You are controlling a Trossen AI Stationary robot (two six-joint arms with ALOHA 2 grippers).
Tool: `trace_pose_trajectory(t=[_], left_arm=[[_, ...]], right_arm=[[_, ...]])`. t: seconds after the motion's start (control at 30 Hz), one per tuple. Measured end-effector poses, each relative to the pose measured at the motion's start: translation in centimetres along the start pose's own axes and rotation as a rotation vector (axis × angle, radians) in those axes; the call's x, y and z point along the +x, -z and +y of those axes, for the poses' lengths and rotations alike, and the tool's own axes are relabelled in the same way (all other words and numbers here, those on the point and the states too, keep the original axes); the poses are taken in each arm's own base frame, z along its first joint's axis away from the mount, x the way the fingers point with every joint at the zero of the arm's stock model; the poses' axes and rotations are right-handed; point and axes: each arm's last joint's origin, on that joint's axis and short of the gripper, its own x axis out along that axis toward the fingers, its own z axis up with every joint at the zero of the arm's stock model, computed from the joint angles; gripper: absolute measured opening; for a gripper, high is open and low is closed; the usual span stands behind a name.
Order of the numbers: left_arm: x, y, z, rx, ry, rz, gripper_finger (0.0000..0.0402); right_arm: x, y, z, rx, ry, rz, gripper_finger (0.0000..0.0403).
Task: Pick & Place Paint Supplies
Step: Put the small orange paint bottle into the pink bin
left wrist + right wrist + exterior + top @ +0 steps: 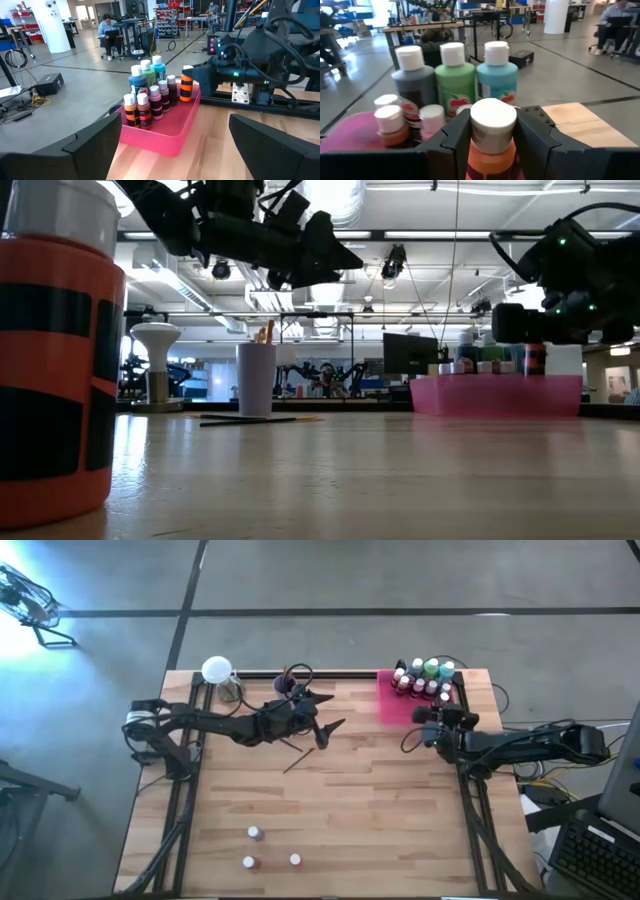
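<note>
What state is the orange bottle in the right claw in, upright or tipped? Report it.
Upright. The orange bottle stands with its white cap up between the right claw's fingers, over the pink tray, beside the other standing bottles.

A pink tray (388, 705) sits at the table's (380, 810) far right corner; a lilac cup (256, 379) stands near its far edge.

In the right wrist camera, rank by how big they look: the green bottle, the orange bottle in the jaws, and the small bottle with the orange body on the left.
1 or 2. Orange bottle, gripped by the right gripper; nearest the camera and cut off below, so unsure.
1 or 2. Green bottle, which stands farther back.
3. Small orange-bodied bottle, clearly smallest.
</note>
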Motion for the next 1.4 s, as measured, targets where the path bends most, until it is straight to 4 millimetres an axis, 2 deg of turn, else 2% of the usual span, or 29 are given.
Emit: trace_pose_trajectory(t=[0.2,0.37,0.57,0.83,1.1,1.4], left_arm=[[0.1,-0.2,0.0,-0.001,0.003,-0.006,0.0373],[0.2,-0.5,0.0,-0.004,0.003,-0.014,0.0373],[0.3,-0.8,-0.1,-0.006,0.006,-0.024,0.0374],[0.3,-0.8,0.0,0.0,0.007,-0.026,0.0373],[0.3,-0.8,0.0,0.005,0.008,-0.025,0.0373],[0.3,-0.8,0.0,0.005,0.008,-0.025,0.0373]], right_arm=[[0.1,0.4,-0.3,-0.098,0.003,-0.001,0.0113],[0.3,0.4,-0.4,-0.1,0.02,-0.002,0.0126],[0.8,0.5,-0.2,-0.085,0.054,-0.004,0.0112],[2.0,1.7,0.1,-0.11,0.114,0.018,0.0131],[2.3,2.9,0.6,-0.126,0.099,0.045,0.0112],[2.5,3.9,0.5,-0.104,0.114,0.051,0.0144]])
